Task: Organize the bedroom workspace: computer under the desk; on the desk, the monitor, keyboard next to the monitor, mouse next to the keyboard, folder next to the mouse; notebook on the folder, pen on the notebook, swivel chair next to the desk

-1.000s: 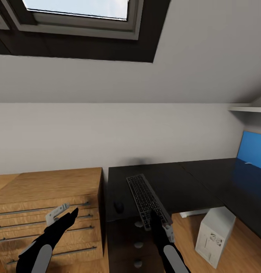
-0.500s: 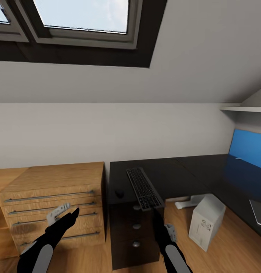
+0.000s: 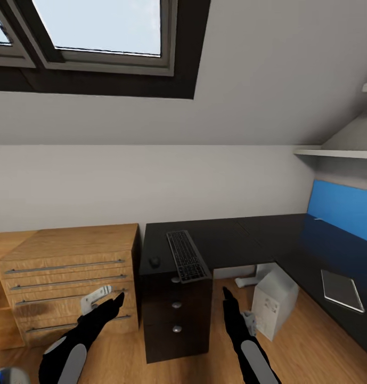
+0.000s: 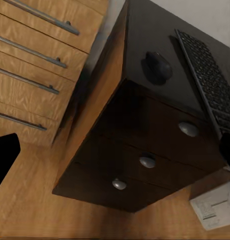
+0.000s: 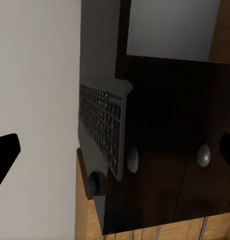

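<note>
Attic bedroom, sloped white ceiling with skylight, wood floor; the black L-shaped desk (image 3: 242, 240) is standing along the wall beside a light wooden drawer cabinet (image 3: 66, 277). The keyboard (image 3: 186, 256) is lying on the desk above the knobbed drawers, its near end jutting past the front edge; the mouse (image 3: 154, 262) is sitting just beside it on the cabinet side. The computer (image 3: 275, 302) is resting on the floor under the desk. A flat grey tablet-like item (image 3: 341, 289) is lying on the desk's right wing, below a blue wall panel (image 3: 343, 209). Risk, as a judgement: the overhanging keyboard is liable to tip or slide off if an arm brushes its free end while passing, and the mouse could be knocked along with it. The left gripper (image 3: 115, 301) is hanging in front of the cabinet drawers and the right gripper (image 3: 226, 294) in front of the open space under the desk; both are carrying nothing and touching nothing, with fingers standing apart in the wrist views.
</note>
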`<state>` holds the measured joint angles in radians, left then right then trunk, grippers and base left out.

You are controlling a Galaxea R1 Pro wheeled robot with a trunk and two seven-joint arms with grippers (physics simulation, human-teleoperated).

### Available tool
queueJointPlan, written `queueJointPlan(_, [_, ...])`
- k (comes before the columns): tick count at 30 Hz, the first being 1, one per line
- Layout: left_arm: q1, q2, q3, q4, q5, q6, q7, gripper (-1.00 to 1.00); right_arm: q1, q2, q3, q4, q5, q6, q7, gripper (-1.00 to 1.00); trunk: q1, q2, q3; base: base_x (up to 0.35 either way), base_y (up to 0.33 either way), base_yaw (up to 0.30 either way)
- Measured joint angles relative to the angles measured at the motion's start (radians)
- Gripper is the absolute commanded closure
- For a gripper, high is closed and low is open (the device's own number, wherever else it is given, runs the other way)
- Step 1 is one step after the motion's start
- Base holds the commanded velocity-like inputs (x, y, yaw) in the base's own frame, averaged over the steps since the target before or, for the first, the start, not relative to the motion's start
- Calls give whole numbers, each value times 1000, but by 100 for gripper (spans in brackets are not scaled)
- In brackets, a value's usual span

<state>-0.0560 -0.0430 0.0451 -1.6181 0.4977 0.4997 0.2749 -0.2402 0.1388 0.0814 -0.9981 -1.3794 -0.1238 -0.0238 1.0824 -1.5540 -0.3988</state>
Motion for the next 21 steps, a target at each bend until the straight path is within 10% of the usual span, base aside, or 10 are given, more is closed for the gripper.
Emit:
queueJointPlan(8, [0,-4,-62,0,-125,0,0,-100,0,-17,-22,-69,1,-21,-1,-100,0,0,0,-6,-141,0])
queueJointPlan(21, [0,-4,-174,0,-145,-10,4,-100,0,-83,-41,-212,6,-90,-25,-100,0,0,0,0,-10,0])
